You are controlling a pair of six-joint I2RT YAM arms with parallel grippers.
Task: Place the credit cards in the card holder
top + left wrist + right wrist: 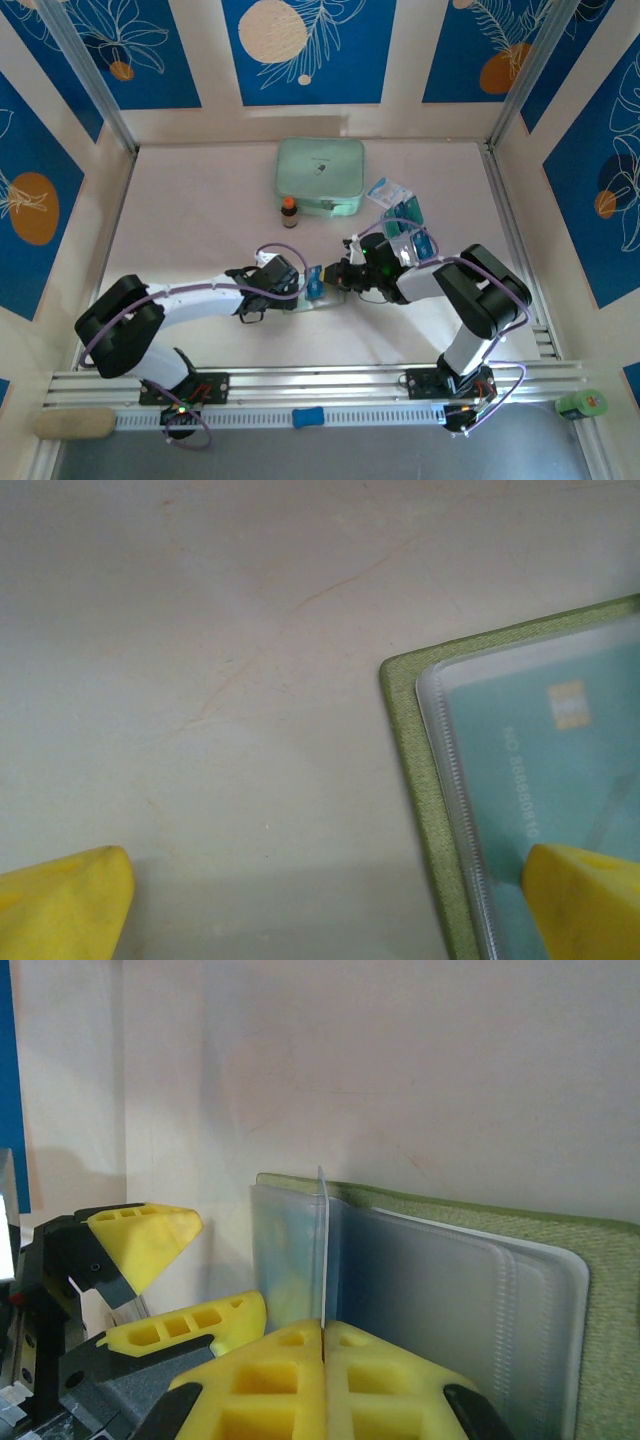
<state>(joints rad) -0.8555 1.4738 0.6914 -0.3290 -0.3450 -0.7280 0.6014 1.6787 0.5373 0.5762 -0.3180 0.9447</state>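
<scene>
Wallet (520, 1222) open on bench (200, 680). Right pincer (323, 1332) clamped on its clear pocket leaf (322, 1240); left pincer (320, 910) spread wide, fingertip (585, 900) over teal card (510, 740).

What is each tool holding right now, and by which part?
The right tool is shut on the near edge of a thin leaf, apparently a clear pocket of the card holder. The left tool is open, holding nothing.
</scene>
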